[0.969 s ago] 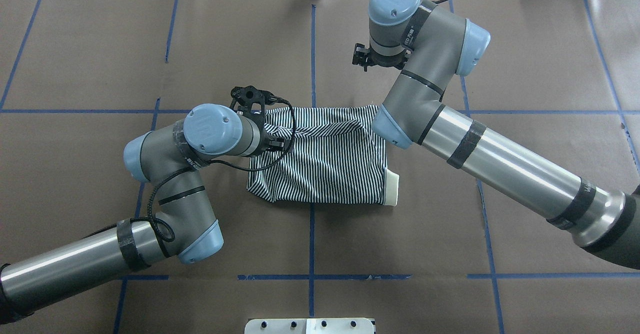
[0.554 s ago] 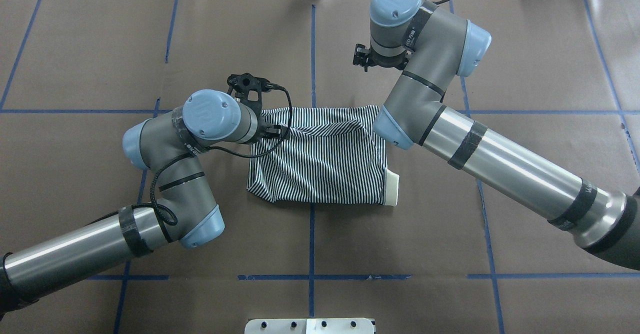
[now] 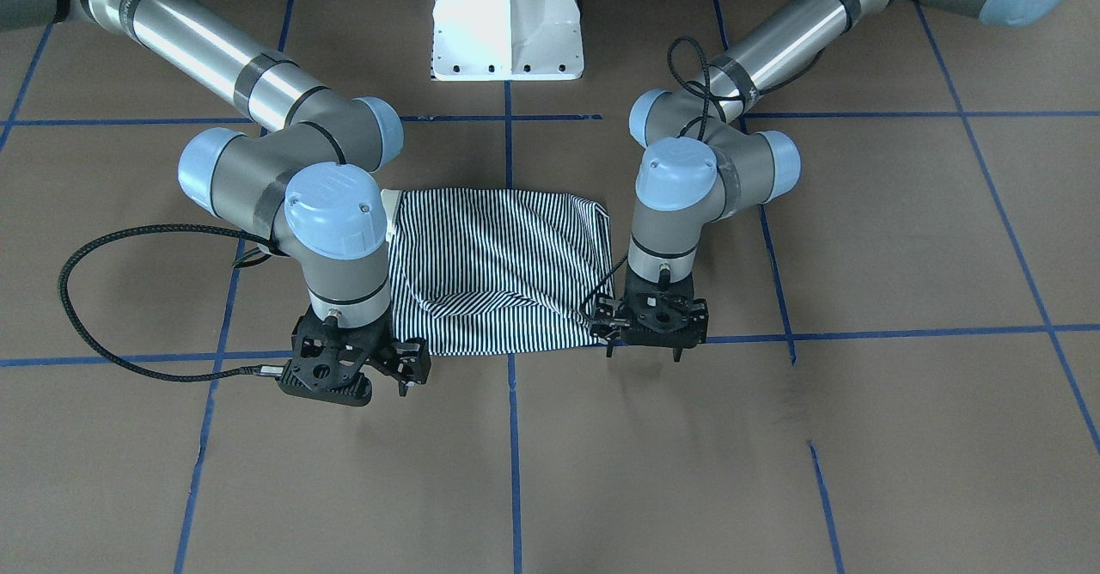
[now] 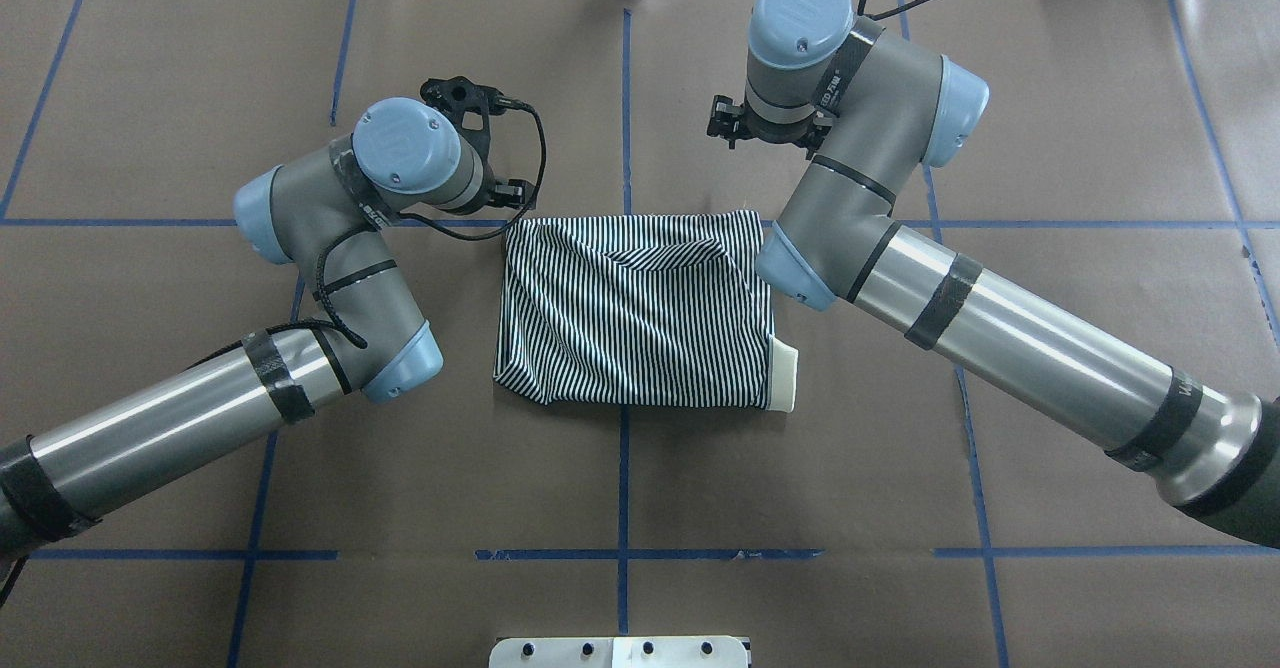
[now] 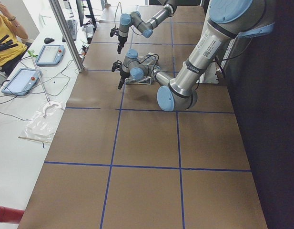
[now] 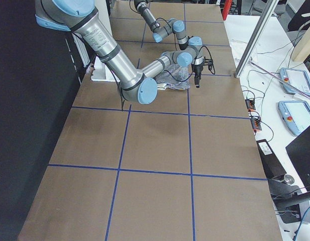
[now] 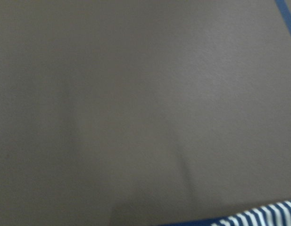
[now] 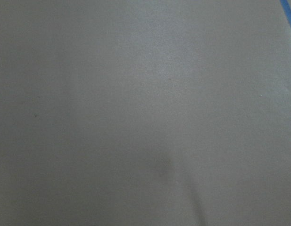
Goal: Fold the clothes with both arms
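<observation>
The striped polo shirt lies folded into a rectangle at the table's middle, its cream collar sticking out at the near right corner. It also shows in the front view. My left gripper hangs just beyond the shirt's far left corner, open and empty, and it also shows in the front view. My right gripper hangs past the shirt's far right corner, clear of the cloth, and looks open and empty. It also shows in the front view. Both wrist views show only bare table; the left one catches a striped edge.
The white pedestal base stands at the robot's side of the table. Blue tape lines cross the brown table cover. An operators' bench with tablets and a seated person runs along the far side.
My left gripper moved away toward the far left. The shirt's left side now lies flat. The right arm barely moved.
</observation>
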Robot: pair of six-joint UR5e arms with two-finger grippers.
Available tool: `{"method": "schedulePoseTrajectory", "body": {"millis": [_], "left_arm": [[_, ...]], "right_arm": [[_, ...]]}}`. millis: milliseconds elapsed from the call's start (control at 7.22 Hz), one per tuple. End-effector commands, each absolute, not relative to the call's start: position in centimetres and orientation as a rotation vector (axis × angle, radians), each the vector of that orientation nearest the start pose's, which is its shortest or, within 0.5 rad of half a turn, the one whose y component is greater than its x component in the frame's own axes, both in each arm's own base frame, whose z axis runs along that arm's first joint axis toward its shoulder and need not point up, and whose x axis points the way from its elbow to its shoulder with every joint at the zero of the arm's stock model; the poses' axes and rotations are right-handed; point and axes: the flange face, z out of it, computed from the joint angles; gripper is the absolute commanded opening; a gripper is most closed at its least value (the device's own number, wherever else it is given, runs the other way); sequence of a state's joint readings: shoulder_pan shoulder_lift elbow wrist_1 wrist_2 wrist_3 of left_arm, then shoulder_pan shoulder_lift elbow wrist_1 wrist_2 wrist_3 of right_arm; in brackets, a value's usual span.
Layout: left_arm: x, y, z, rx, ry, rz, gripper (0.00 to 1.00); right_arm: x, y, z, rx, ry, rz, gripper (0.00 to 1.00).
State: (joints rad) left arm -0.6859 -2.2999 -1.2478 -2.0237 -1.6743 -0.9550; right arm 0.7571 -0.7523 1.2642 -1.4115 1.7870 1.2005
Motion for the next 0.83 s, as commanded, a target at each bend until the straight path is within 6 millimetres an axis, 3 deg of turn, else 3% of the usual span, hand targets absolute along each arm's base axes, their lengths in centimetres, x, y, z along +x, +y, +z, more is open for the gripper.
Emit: {"method": "schedulePoseTrajectory", "body": {"millis": [0, 138, 277, 415, 554, 692], "left_arm": [[50.1, -60.6, 30.0, 0.446, 0.799, 0.041, 1.0], [49.2, -59.0, 27.4, 0.441, 0.878, 0.075, 1.0], [48.0, -55.9, 27.5, 0.452, 0.918, 0.092, 1.0], [47.9, -50.0, 28.4, 0.434, 0.956, 0.139, 1.0], [48.5, -46.7, 29.3, 0.391, 0.976, 0.118, 1.0], [50.7, -44.4, 29.4, 0.351, 0.988, 0.111, 1.0]], "right_arm": [[-49.9, -61.7, 26.6, 0.192, -0.701, 0.288, 1.0], [-49.9, -61.7, 26.7, 0.191, -0.699, 0.289, 1.0], [-49.8, -61.6, 27.1, 0.19, -0.697, 0.289, 1.0], [-49.6, -61.2, 27.4, 0.191, -0.699, 0.287, 1.0], [-49.3, -60.9, 27.6, 0.192, -0.702, 0.287, 1.0], [-49.1, -60.9, 27.7, 0.193, -0.7, 0.287, 1.0]]}}
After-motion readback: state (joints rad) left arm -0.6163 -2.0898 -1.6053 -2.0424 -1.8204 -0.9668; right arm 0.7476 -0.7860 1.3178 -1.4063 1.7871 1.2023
